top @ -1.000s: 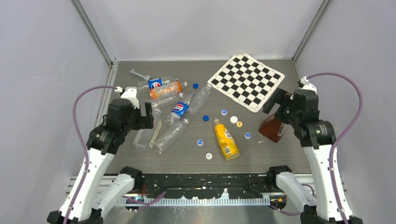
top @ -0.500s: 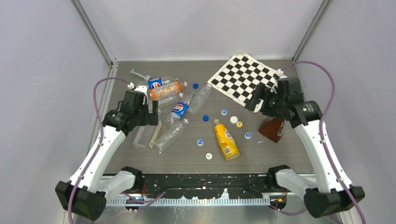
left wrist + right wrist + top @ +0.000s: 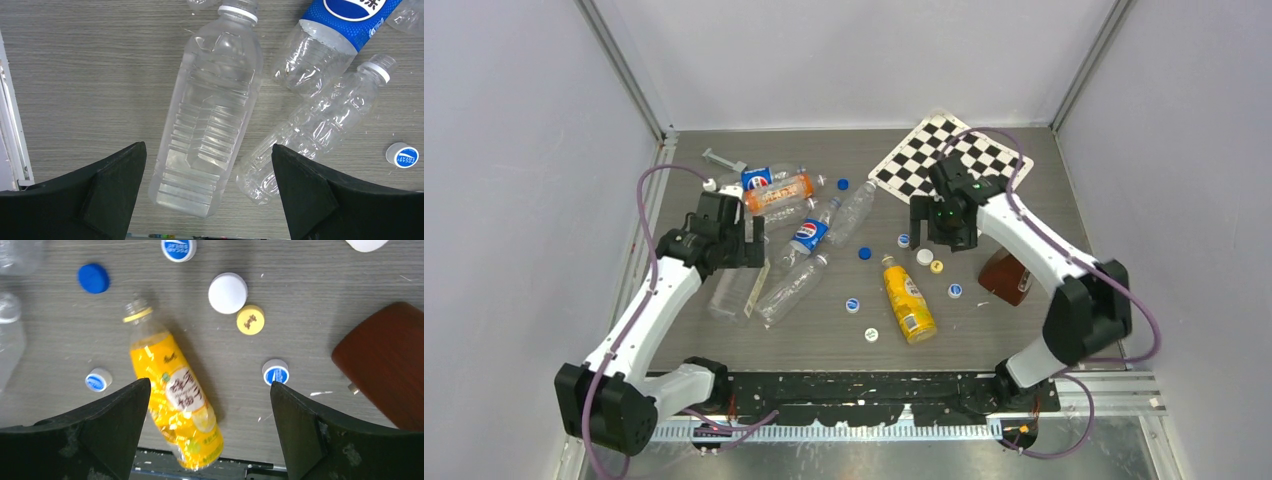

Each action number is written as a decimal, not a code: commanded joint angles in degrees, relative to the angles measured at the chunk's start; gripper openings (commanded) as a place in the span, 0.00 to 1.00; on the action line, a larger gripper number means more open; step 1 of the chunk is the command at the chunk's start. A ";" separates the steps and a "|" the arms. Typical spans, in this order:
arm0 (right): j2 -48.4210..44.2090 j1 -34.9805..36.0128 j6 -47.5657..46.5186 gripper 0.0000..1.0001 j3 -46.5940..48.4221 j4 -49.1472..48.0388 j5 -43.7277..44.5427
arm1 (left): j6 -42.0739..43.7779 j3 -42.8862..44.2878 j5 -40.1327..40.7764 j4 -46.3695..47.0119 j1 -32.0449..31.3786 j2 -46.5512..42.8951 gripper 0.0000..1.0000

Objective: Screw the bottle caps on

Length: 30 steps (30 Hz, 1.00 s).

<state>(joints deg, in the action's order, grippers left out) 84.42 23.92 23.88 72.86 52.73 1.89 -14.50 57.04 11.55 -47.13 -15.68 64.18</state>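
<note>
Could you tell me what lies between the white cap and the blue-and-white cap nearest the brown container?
The yellow cap, seen clearly in the right wrist view.

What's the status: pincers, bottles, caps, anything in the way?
Both pincers open, empty. Left pincer above squarish clear bottle, lying flat. Right pincer above loose caps; yellow bottle lies among them.

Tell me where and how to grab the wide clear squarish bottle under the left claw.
Grip the wide clear squarish plastic bottle across its ribbed middle, coming straight down with the open left claw spanning its width. It lies flat, neck pointing away, and the slim clear plastic bottle crowds its base end, so the middle likely leaves most finger room.
</note>
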 commanded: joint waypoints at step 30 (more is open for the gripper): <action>25.91 -3.27 -3.19 0.63 3.42 -11.72 1.30 | 2.33 -2.07 1.02 3.72 0.30 -2.77 1.00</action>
<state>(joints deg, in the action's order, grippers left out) 111.04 20.60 20.69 76.86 42.92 4.36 -12.99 54.81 11.97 -45.54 -15.66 61.58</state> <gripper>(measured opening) 0.638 0.995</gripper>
